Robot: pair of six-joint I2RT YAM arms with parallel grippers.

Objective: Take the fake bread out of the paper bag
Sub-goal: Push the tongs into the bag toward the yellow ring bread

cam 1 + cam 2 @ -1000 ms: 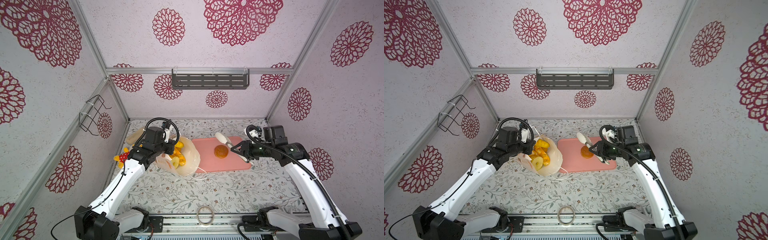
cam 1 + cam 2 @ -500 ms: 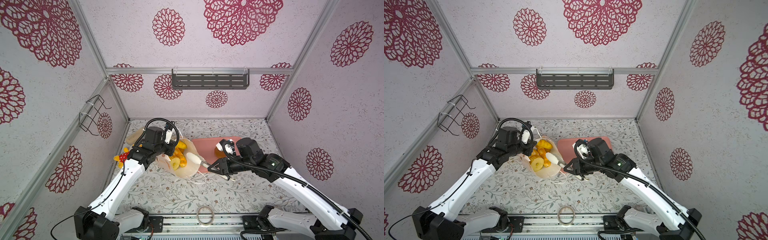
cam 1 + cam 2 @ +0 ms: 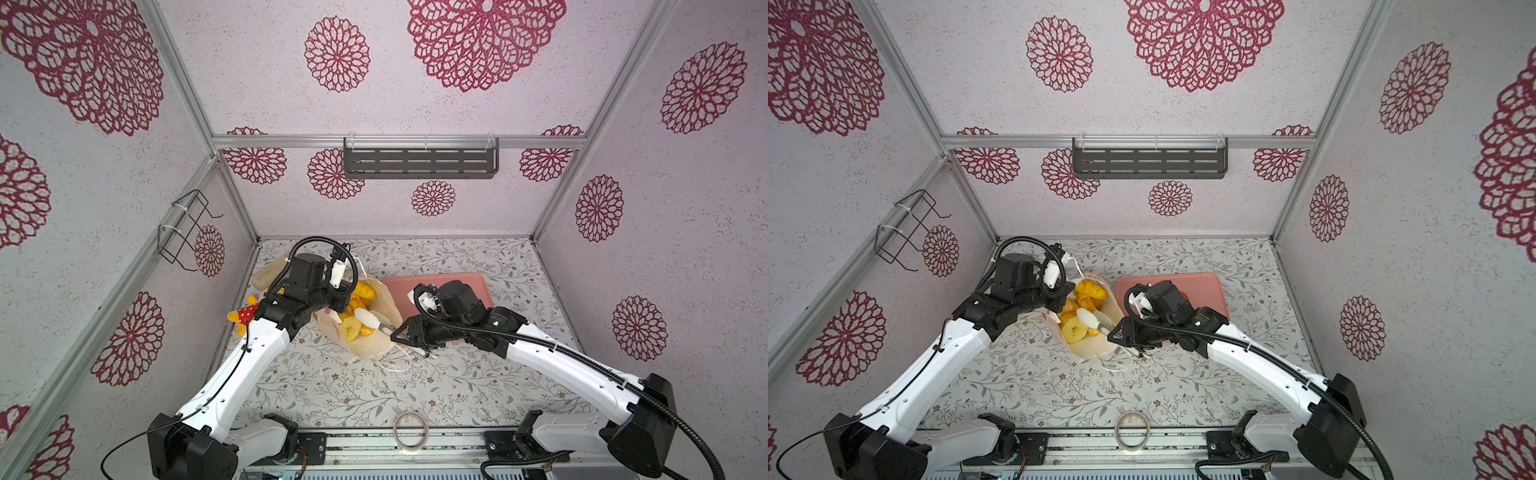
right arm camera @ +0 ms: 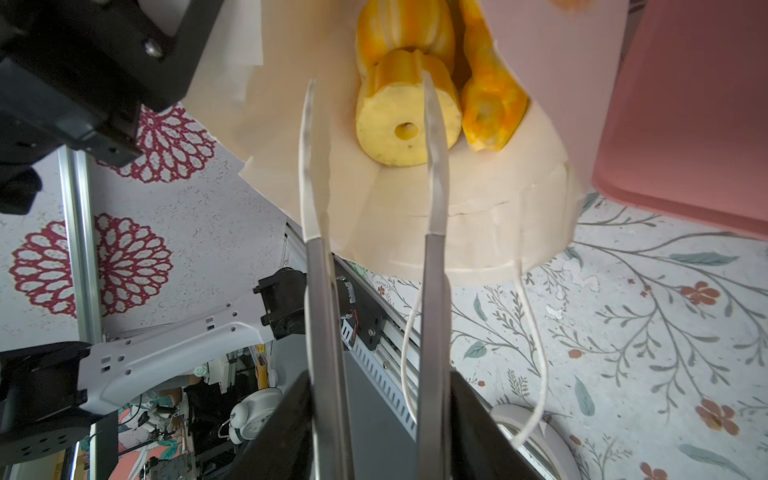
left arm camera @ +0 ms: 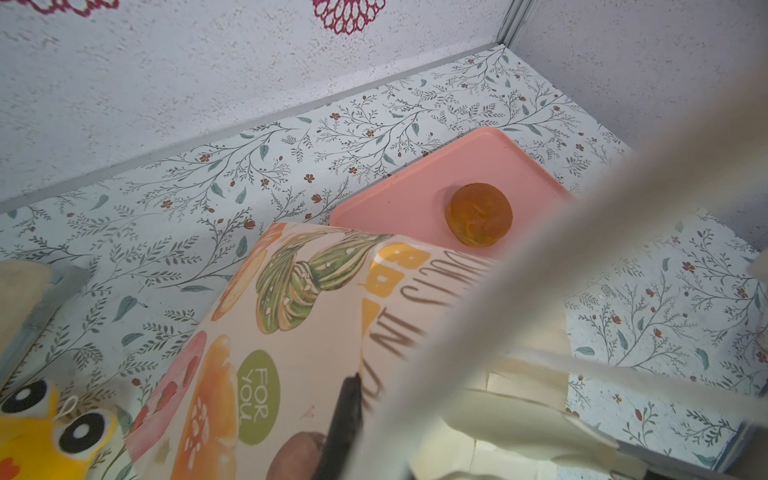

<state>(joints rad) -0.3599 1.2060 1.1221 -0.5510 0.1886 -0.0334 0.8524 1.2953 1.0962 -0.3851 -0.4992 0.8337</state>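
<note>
Both top views: the right gripper (image 3: 398, 338) has swung left from the flat pink tray (image 3: 465, 280) to the cream printed paper bag (image 3: 375, 348), which holds glossy yellow fake bread (image 3: 348, 330). Left wrist: the left gripper (image 5: 347, 419) is pinched shut on the bag's edge. Right wrist: the fingers (image 4: 434, 124), half parted and empty, reach a ring loaf (image 4: 386, 137), so the next extraction appears to be starting.

Bright, soft, even light; hardly any shadow.
In both top views the wide lens stretches everything far from the pink tray (image 3: 401, 291), and shadows around it are faint. In the left wrist view the tray (image 5: 399, 208) is sharp, but a pale cord (image 5: 540, 270) just beside it is a thick blur. In the right wrist view the paper bag (image 4: 457, 216) next to the tray looks washed out.
</note>
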